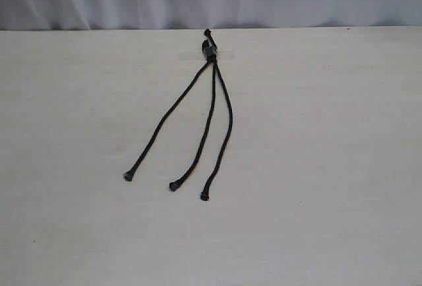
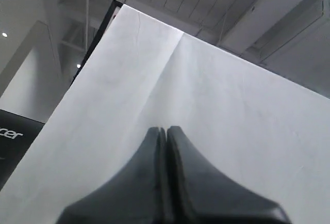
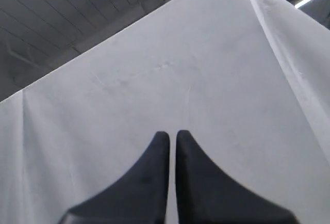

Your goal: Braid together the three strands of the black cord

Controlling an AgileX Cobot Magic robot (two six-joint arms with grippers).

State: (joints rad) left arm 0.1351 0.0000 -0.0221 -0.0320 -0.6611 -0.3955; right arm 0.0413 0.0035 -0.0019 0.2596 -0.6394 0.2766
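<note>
Presently no braiding is begun: the black cord (image 1: pixel 210 50) lies on the table (image 1: pixel 330 167), its three strands (image 1: pixel 210 118) splayed and uncrossed. Left gripper (image 2: pixel 166 131) and right gripper (image 3: pixel 172 133) are clenched, empty. Next move, in my judgement: seize an outer strand.

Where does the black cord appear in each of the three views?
Exterior view: the cord lies on the table, at upper centre, running from the far edge toward the camera.
Left wrist view: not in it; the left gripper points at the white cloth.
Right wrist view: not in it; the right gripper points at the cloth.
Shared landmark: the white cloth, behind the table in the exterior view.
</note>
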